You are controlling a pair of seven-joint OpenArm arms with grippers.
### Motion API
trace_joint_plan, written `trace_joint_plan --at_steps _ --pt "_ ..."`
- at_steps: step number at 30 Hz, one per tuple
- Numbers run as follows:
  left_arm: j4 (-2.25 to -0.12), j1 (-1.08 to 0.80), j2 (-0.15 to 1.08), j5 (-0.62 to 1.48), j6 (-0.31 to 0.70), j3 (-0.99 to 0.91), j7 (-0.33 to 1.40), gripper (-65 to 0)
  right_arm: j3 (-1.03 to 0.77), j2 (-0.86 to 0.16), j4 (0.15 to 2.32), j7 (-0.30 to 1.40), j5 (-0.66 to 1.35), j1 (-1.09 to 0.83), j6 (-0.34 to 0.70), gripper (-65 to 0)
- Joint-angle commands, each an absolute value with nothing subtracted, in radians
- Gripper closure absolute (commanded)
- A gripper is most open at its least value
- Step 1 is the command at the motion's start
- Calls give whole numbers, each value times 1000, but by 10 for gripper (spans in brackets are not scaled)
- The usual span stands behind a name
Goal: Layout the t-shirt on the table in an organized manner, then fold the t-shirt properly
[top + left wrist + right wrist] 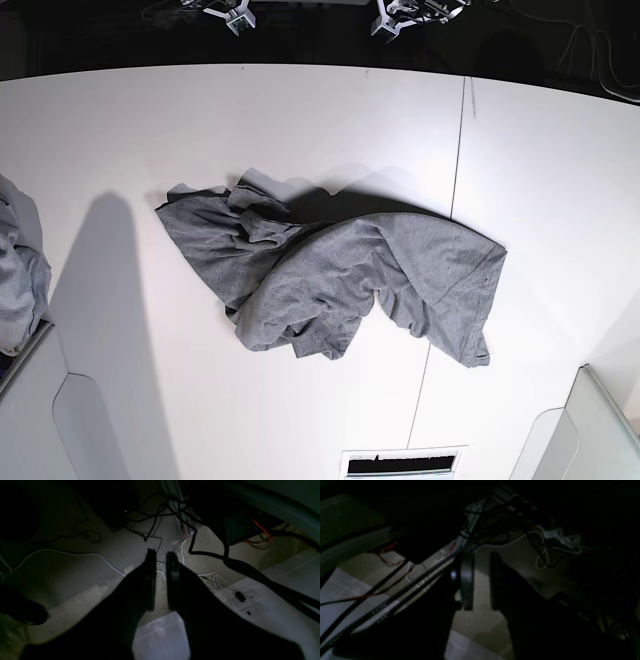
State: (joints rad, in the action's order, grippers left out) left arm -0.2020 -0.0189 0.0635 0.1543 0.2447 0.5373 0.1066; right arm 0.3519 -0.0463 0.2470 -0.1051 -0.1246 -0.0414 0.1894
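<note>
**Crumpled Shirt on the Table, Both Arms Out of the Overhead View**

Dark fingers (pixel 150 580) fill the foreground of the left wrist view: the left gripper (pixel 161 557) points down at a pale carpeted floor (pixel 75 580), its two jaws standing close together with a narrow strip of carpet showing between them. Nothing lies in that gap, so the pincer grasps nothing. Black cables (pixel 155 517) and a thin white cord (pixel 82 554) trail over the carpet beyond the tips.

From the right wrist camera, very dim, the right gripper (pixel 481 560) hangs the same way, jaws parted by a slim gap and empty, above the floor. Black cables (pixel 382 600) run diagonally past it on one side, with thin red wires (pixel 385 555) near them.

Seen from the base camera, the t-shirt (pixel 330 270) lies bunched at about the middle of the table (pixel 300 110), not spread flat. Measured against the thin dark seam line (pixel 458 170) that crosses the tabletop, most of the shirt sits to the seam's left in that view, with both stitched hem corners reaching across it. Folds pile up at the end farthest from the seam. Well away from the seam, at the view's left edge, a paler bluish-grey cloth (pixel 18 270) hangs over a light grey bin (pixel 30 400). A second light grey bin (pixel 600 430) stands on the seam's other side, at the lower corner. Neither gripper shows in this view.
</note>
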Motion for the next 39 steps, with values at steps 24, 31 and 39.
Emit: trace_joint_plan --at_steps 24,31,39 --pt "-208 -29 61 155 255 537 101 -80 354 -44 253 -117 -124 -46 183 -98" --pt "-288 -103 62 155 255 537 99 -80 354 -44 286 -117 -124 -80 182 -98" --pt "-448 -233 67 155 254 536 47 -80 354 -72 508 -117 -124 -241 183 -98"
